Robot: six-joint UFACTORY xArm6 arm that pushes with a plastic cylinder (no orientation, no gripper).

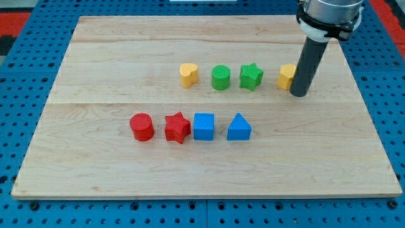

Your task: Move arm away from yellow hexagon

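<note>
The yellow hexagon (pixel 286 76) sits at the view's upper right of the wooden board (pixel 95 158); its right side is hidden behind my rod. My tip (pixel 299 94) rests on the board touching or just beside the hexagon's right edge, slightly below it. The dark rod rises from there to the arm at the view's top right.
In the hexagon's row, to its left: a green star (pixel 250 76), a green cylinder (pixel 220 77), a yellow heart (pixel 188 74). A lower row holds a red cylinder (pixel 142 126), a red star (pixel 178 127), a blue cube (pixel 204 126), a blue triangle (pixel 238 127).
</note>
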